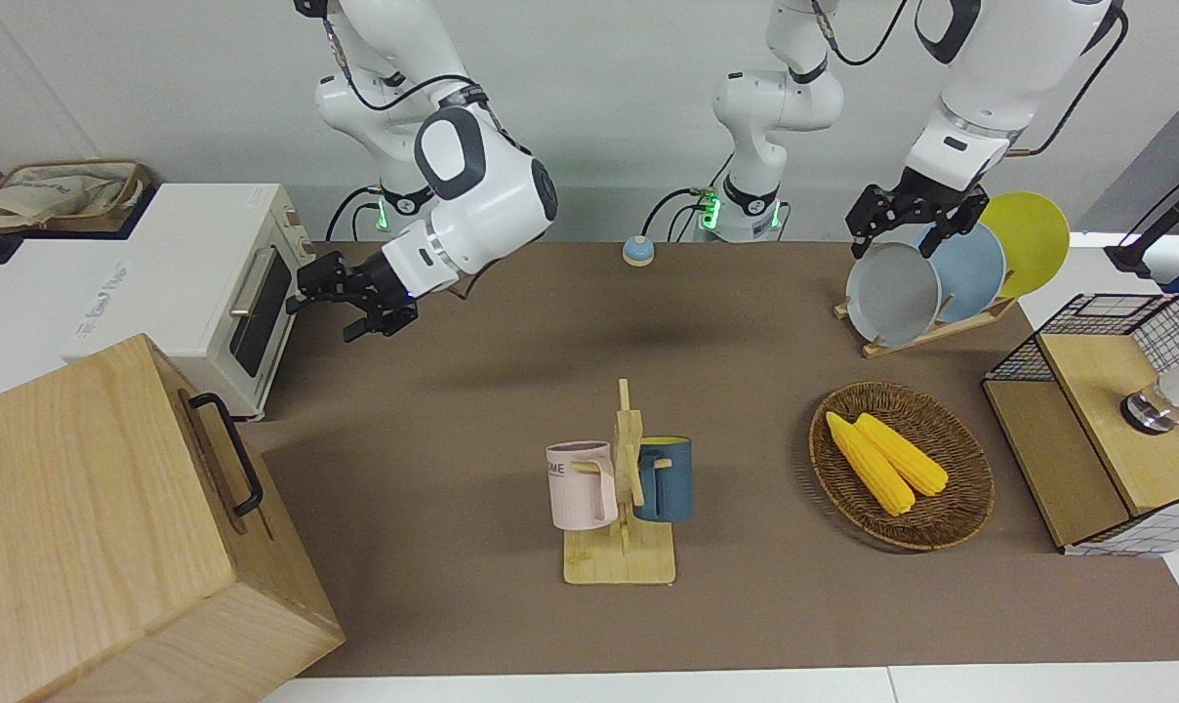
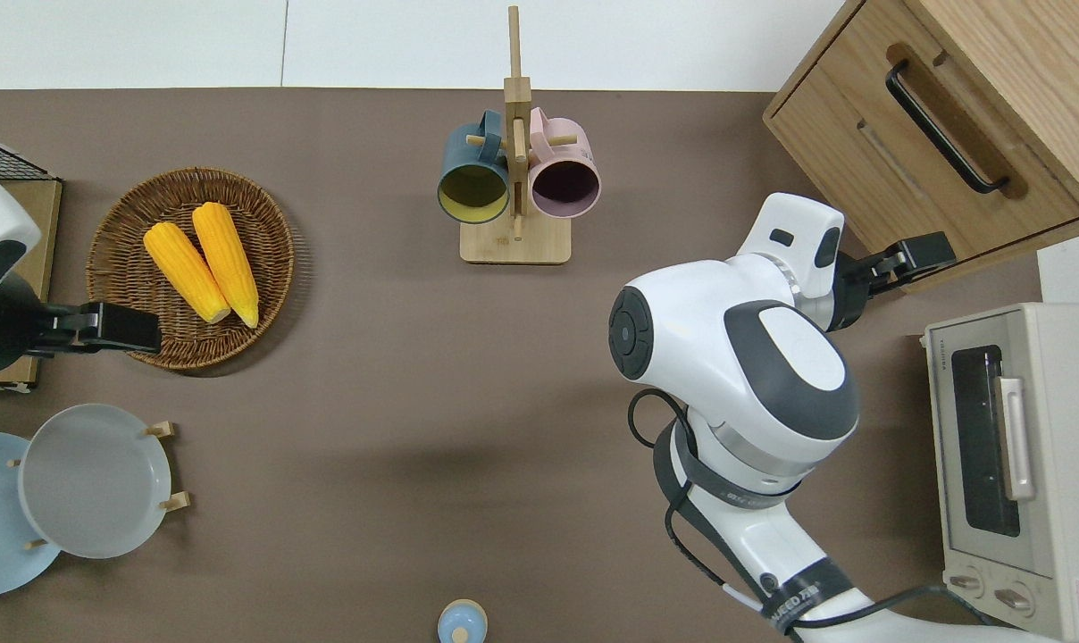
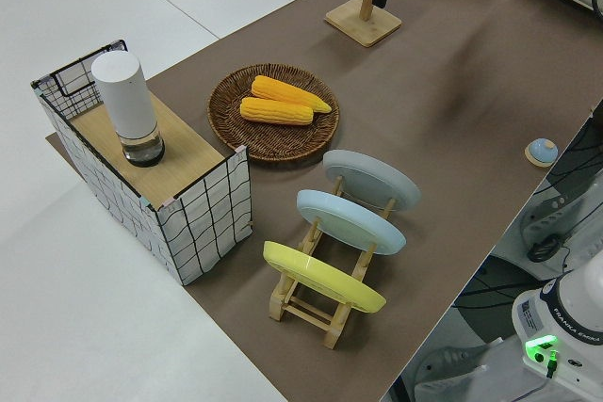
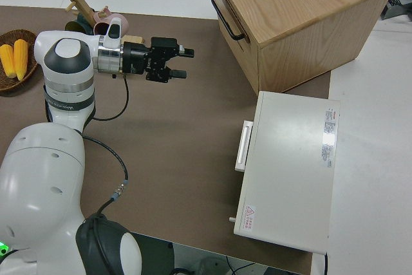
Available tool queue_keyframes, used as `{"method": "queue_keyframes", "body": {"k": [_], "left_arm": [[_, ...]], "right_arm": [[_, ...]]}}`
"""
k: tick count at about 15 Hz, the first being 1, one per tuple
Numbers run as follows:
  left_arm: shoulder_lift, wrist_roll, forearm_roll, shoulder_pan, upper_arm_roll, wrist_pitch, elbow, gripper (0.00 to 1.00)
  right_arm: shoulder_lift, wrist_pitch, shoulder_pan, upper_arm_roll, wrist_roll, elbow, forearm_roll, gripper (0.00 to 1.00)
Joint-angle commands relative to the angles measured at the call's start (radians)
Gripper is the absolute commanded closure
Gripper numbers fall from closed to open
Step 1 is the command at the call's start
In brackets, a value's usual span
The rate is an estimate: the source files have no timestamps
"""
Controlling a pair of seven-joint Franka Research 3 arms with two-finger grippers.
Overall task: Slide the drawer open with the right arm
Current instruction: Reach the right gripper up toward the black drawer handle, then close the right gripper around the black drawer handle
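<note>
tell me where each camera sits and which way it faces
Front: across the table, facing both arms; right gripper near the toaster oven.
Overhead: straight down; right arm near the drawer.
Left side: raised at the left arm's end, looking along the plate rack.
Right side: above the right arm, looking along its reach.
The corn basket shows in all four.

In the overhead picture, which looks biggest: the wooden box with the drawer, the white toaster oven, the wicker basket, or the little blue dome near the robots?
Largest to smallest, as they appear:
1. Wooden box with the drawer, though partly cut off
2. White toaster oven, also cut off, so these two are unsure
3. Wicker basket
4. Blue dome
</note>
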Motion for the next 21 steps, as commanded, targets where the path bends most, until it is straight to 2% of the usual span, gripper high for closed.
{"method": "queue_keyframes", "body": {"k": [1, 5, 7, 11, 13, 17, 21], "left_arm": [[-0.008, 0.001, 0.013, -0.004, 0.004, -0.014, 0.002, 0.00], [-0.008, 0.001, 0.013, -0.004, 0.004, -0.014, 0.002, 0.00], [-0.008, 0.001, 0.013, -0.004, 0.004, -0.014, 0.002, 0.00], [-0.008, 0.001, 0.013, -0.004, 0.004, -0.014, 0.002, 0.00], [-0.008, 0.001, 0.013, -0.004, 0.002, -0.014, 0.002, 0.00], [-0.008, 0.001, 0.013, -0.004, 0.004, -0.014, 0.002, 0.00], [-0.008, 0.001, 0.013, -0.004, 0.004, -0.014, 0.002, 0.00]], "right_arm": [[0.030, 0.017, -0.011, 0.000, -0.018, -0.014, -0.116, 0.015], [0.050, 0.036, -0.023, 0.000, -0.018, -0.013, -0.194, 0.015], [0.055, 0.068, -0.026, -0.006, -0.018, -0.011, -0.217, 0.015], [0.073, 0.079, -0.055, -0.017, -0.014, -0.006, -0.280, 0.015], [0.081, 0.093, -0.059, -0.038, -0.009, -0.006, -0.314, 0.015], [0.101, 0.099, -0.066, -0.043, 0.015, -0.006, -0.380, 0.032], [0.107, 0.161, -0.069, -0.083, 0.029, -0.006, -0.429, 0.053]]}}
